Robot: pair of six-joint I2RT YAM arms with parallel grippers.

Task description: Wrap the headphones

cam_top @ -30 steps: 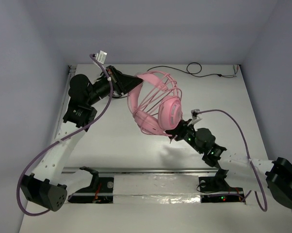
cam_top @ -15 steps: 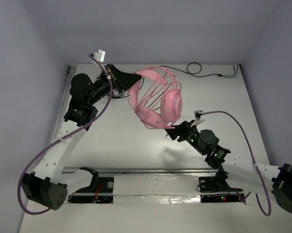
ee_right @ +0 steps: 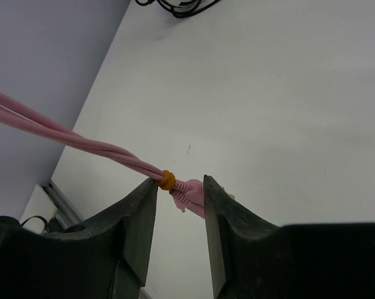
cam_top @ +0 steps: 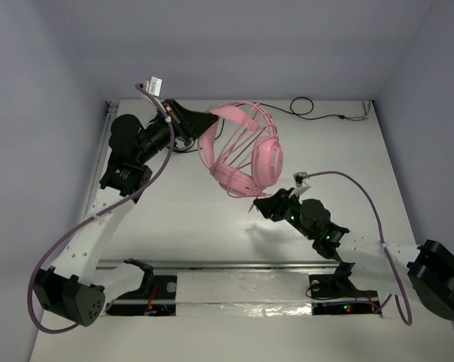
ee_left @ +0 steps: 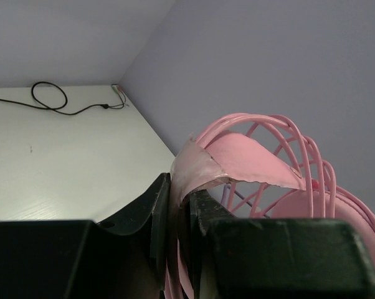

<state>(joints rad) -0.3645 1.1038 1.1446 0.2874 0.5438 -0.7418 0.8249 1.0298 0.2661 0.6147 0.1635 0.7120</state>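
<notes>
I hold the headphones (cam_top: 246, 154) aloft, left end effector (ee_left: 178, 208) clamped on the headband (ee_left: 243, 159). Right end effector (ee_right: 180, 190), below them, is partly open at the cable (ee_right: 81, 140) end.

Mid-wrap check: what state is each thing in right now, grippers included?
headphones: lifted off the table, held by the headband.
cable: looped around the headphones several times, tail loose.
left gripper: shut on the headband.
right gripper: partly open at the cable's plug end.
black cable: lying loose at the table's far edge.
</notes>
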